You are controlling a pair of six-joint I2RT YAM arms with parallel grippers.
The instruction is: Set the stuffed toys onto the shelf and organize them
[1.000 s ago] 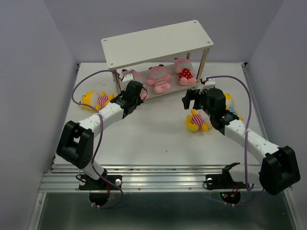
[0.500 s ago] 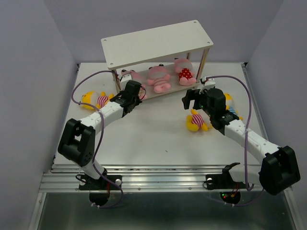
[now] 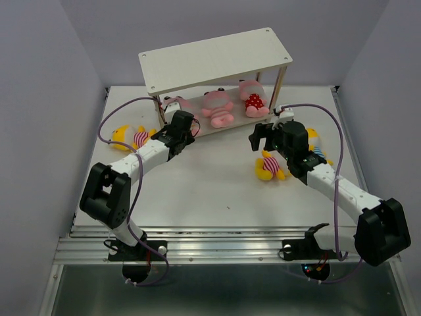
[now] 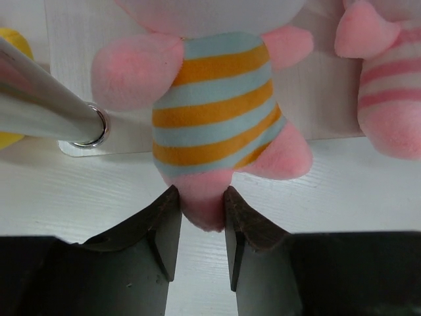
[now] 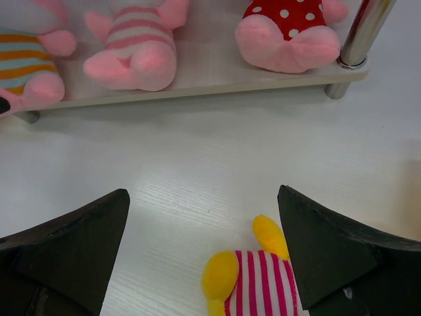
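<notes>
The shelf (image 3: 217, 58) stands at the back, with three pink stuffed toys on its lower board. My left gripper (image 3: 187, 125) (image 4: 200, 197) is opening around the leg of the left pink toy (image 3: 176, 104) in the orange-and-blue striped shirt (image 4: 214, 112), at the board's front edge (image 4: 322, 99). The pink-striped toy (image 3: 217, 108) (image 5: 135, 49) and the polka-dot toy (image 3: 253, 100) (image 5: 289, 33) lie beside it. My right gripper (image 3: 262, 137) (image 5: 204, 204) is open and empty, over the table just behind a yellow toy in a red-striped shirt (image 3: 271, 166) (image 5: 253, 283).
A yellow toy (image 3: 131, 137) lies on the table left of the shelf. Another yellow toy (image 3: 316, 150) lies partly hidden behind my right arm. Shelf legs (image 4: 46, 108) (image 5: 362, 33) stand close to both grippers. Grey walls close in both sides.
My left gripper has opened slightly with the pink toy's leg in it. The right arm has barely moved.
</notes>
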